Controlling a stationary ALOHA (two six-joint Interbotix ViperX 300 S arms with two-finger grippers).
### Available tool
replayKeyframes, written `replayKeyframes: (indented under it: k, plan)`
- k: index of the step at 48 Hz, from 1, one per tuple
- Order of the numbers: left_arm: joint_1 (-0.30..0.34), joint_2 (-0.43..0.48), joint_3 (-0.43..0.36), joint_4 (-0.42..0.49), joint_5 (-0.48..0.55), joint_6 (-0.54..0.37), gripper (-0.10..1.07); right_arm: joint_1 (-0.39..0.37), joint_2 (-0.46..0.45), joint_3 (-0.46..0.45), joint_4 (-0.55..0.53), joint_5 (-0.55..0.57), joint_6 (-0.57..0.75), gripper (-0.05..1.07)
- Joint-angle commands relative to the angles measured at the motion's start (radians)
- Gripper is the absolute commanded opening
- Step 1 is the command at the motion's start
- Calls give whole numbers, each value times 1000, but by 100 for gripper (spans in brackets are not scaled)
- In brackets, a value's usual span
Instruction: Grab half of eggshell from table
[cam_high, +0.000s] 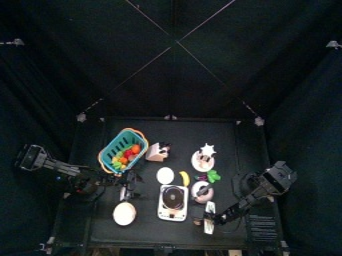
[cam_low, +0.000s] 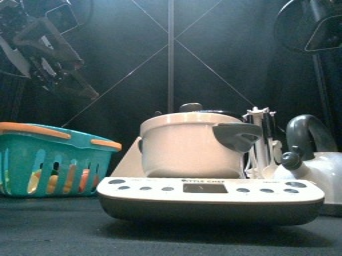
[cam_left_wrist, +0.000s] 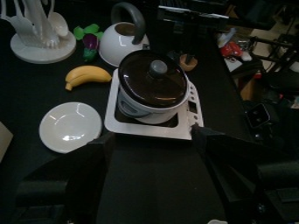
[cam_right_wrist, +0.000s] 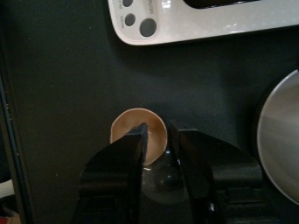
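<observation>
The table (cam_high: 100, 232) is the large black square, and it carries many things: a white hotplate with a lidded pot on it near the front edge, a teal basket (cam_high: 124, 148) at the back left, a white kettle (cam_left_wrist: 121, 39), a white plate (cam_high: 124, 213), a white rack (cam_left_wrist: 38, 37) and a banana (cam_left_wrist: 86, 76).

The left gripper (cam_left_wrist: 149, 162) hangs high above the table's left part, its jaws apart and holding nothing; it looks to be resting.

The right gripper (cam_right_wrist: 166, 149) works at the front edge, on the right of the hotplate. In the right wrist view its jaws stand a little apart and point down at the eggshell half (cam_right_wrist: 139, 131). This small tan shell lies on the black top, beside the hotplate's front right corner, and one jaw already covers part of it.

I think the step in hand is the closing on the shell. To do it well, one jaw should go inside the cup and the other outside, so that they pinch the thin wall. The closing should be soft, because such a shell probably cracks easily. The lift should be straight up, away from the hotplate.
</observation>
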Motion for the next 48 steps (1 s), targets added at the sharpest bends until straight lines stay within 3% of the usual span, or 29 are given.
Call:
replayKeyframes:
  k: [1, 14, 35, 48]
  plan:
    - [0, 2, -29, 3, -5, 0, 101, -11, -17, -6, -11, -2, -2, 64]
    - [8, 23, -37, 2, -14, 0, 101, -37, -46, -2, -20, 6, -5, 39]
    - [9, 28, -34, 0, -14, -2, 101, -38, -156, -21, -161, 115, -3, 38]
    - [9, 41, -58, -2, -67, -3, 101, -67, -195, -37, -362, 238, -3, 38]
